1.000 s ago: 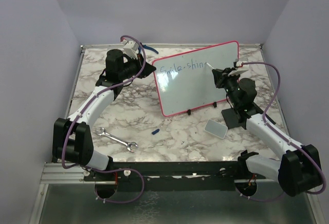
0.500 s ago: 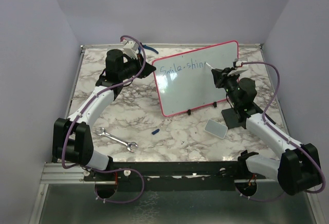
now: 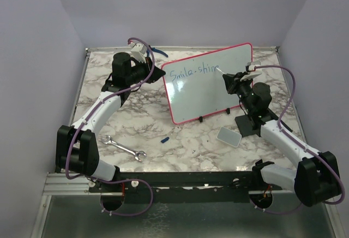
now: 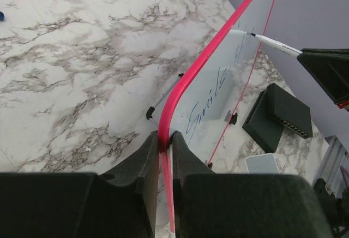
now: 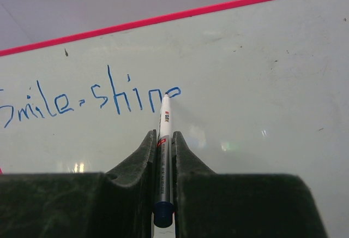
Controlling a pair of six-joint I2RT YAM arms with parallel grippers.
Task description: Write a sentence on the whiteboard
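Note:
The whiteboard (image 3: 202,96) stands tilted on the marble table, red-framed, with the blue sentence (image 3: 192,72) along its top. In the right wrist view the sentence (image 5: 92,100) reads "Smile-shin" plus a rounded last letter. My right gripper (image 5: 163,134) is shut on a white marker (image 5: 164,120) whose tip touches that last letter. From the top, the right gripper (image 3: 232,78) sits at the board's upper right. My left gripper (image 4: 165,135) is shut on the whiteboard's (image 4: 218,96) red left edge, and from above the left gripper (image 3: 159,72) is at the board's top left corner.
A wrench (image 3: 124,148) lies front left, and a small blue cap (image 3: 165,138) sits in front of the board. A grey pad (image 3: 228,136) and a black stand (image 3: 251,124) lie by the right arm. Grey walls close in the table on three sides.
The marker tip and right gripper have shifted slightly along the last letter. The left arm and the board have not moved.

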